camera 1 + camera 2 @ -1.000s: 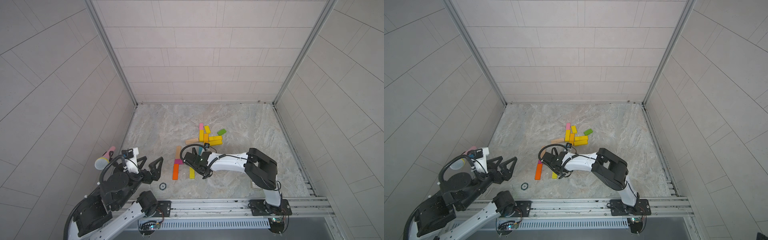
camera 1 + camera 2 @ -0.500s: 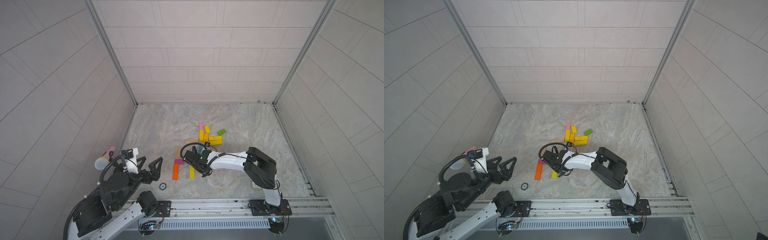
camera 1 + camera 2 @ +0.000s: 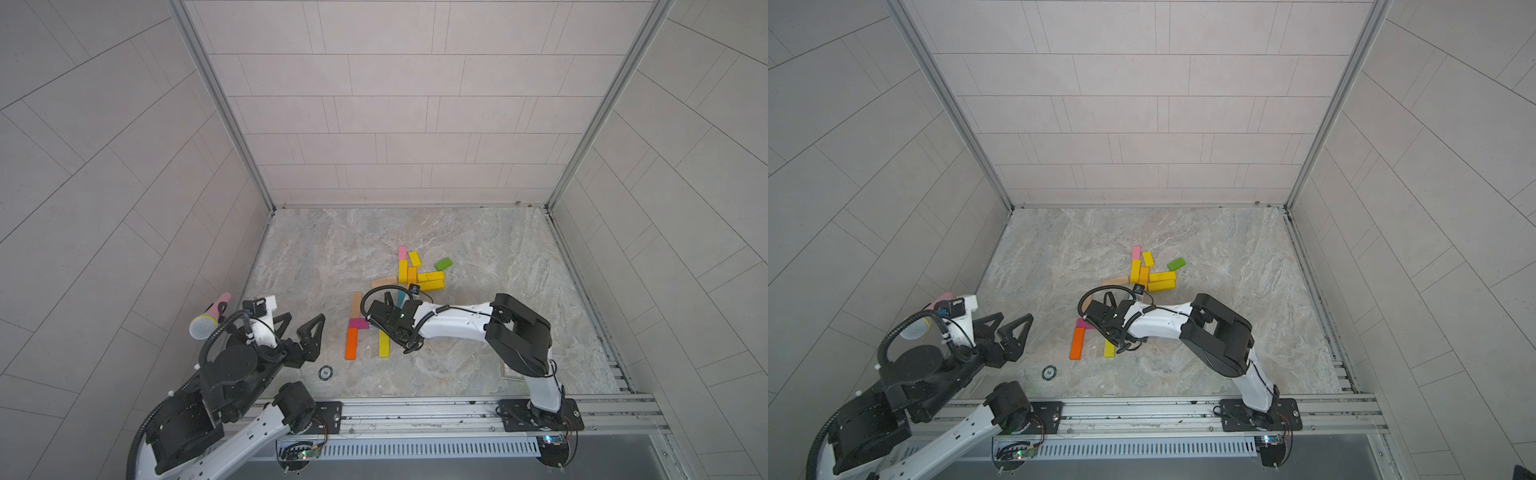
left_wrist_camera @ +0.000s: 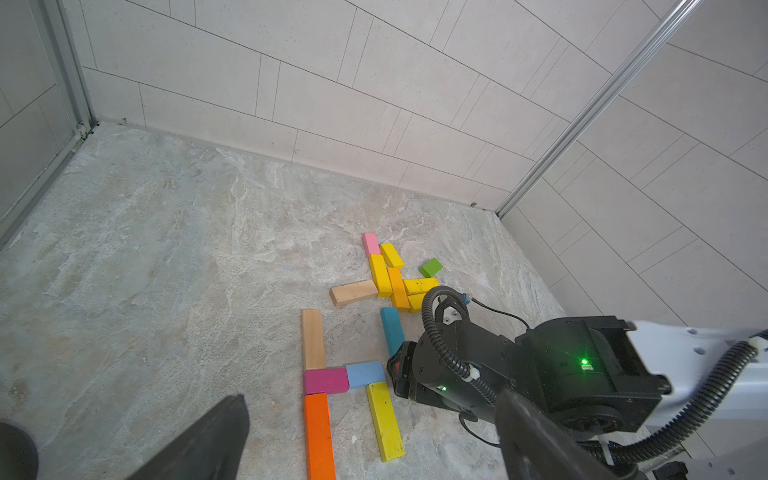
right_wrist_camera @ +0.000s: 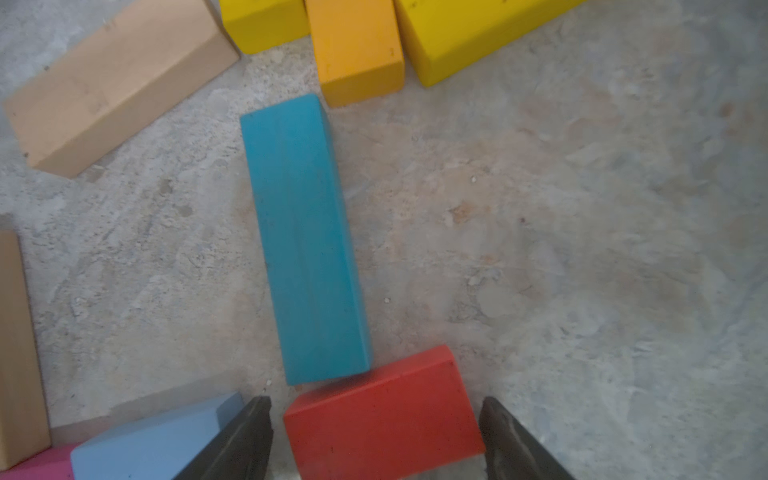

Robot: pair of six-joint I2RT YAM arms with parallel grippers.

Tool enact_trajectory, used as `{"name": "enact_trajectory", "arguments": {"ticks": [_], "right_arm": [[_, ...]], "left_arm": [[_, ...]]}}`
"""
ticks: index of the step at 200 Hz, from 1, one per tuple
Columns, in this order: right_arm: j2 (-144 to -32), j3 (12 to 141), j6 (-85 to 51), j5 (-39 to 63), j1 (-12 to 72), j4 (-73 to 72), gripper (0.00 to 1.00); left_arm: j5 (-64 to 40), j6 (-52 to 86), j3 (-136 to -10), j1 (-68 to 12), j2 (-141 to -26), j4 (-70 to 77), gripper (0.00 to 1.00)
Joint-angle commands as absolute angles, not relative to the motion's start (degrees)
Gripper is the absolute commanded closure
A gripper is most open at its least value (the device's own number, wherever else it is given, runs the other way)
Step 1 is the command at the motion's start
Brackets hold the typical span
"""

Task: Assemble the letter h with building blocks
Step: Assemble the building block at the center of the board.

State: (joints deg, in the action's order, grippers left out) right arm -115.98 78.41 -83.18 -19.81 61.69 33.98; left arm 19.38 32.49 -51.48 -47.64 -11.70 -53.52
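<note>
Around the red block (image 5: 382, 419) on the floor (image 5: 582, 208), the right gripper (image 5: 374, 400) holds its jaws apart. A teal block (image 5: 305, 237) meets its corner, a light blue block (image 5: 158, 440) lies just beside; the left gripper (image 3: 301, 328) gapes well away.

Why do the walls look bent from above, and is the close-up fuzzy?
In both top views a wide lens bows the lines of the tiled walls; light is soft and even, no glare. In the right wrist view the red block and the dark jaws beside it look slightly blurred.
</note>
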Motion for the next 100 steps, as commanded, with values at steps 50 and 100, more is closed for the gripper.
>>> {"name": "enact_trajectory", "arguments": {"ticks": [50, 100], "right_arm": [[-102.42, 74.62, -72.07, -26.48, 61.61, 28.8, 0.14], [-92.12, 61.68, -58.71, -9.99, 62.77, 12.81, 0.13]], "left_arm": [[19.42, 31.23, -53.96, -47.44, -11.04, -54.19, 0.0], [20.3, 30.46, -54.7, -47.44, -9.61, -55.18, 0.0]]}}
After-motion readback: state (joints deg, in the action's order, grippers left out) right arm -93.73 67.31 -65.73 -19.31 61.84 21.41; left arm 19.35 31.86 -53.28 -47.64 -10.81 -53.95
